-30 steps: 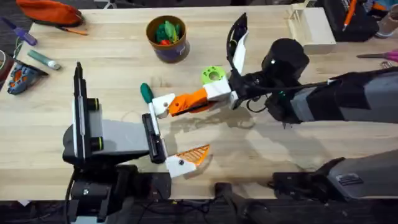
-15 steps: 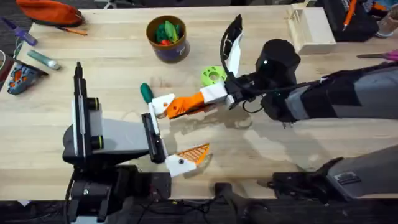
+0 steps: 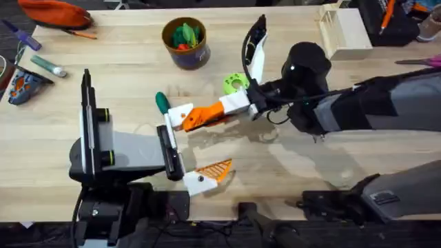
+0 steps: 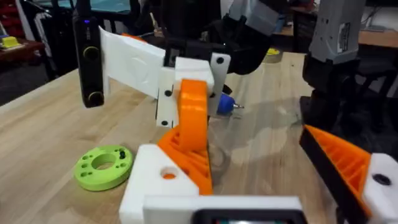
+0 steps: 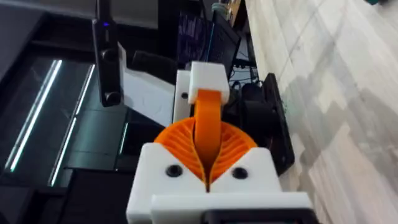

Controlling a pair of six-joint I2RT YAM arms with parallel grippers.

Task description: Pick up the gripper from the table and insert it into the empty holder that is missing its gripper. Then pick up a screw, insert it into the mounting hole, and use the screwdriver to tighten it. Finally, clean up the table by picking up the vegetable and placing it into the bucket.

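Two sets of fingers meeting mid-tabletop. Right gripper (image 5: 208,140) clamped shut, ribbed orange pads (image 5: 180,140) pinching the gripper (image 5: 208,118), that little orange wedge, nose-first toward the holder (image 3: 180,116). Held flat and level, probably so it slides straight into the mount instead of jamming. Looks partly seated already, can't tell how deep.

Left gripper (image 3: 196,145) spread wide, gripping nothing, just offering up the bare holder as one of its own fingers, with the other finger (image 3: 210,172) well apart and out of the way. Makes sense: more elbow room for the right arm. Mounting hole (image 4: 168,175) facing up on the white mount, with a bit of orange showing through it, so maybe nearly lined up for the screw.

Just behind the right fingers, lime-green disc (image 3: 236,84). Just past the holder's tip, the vegetable (image 3: 162,103), lying loose. Tucked behind the clamped fingers in the left wrist view, the screwdriver (image 4: 225,104), blue with a thin metal tip. Far beyond both sets of fingers, the bucket (image 3: 185,41), upright, with colourful stuff already inside.

Underneath it all, pale wood-grain tabletop (image 3: 310,158), matte and decent for grip. Around the edges, dim room, monitors, random clutter.
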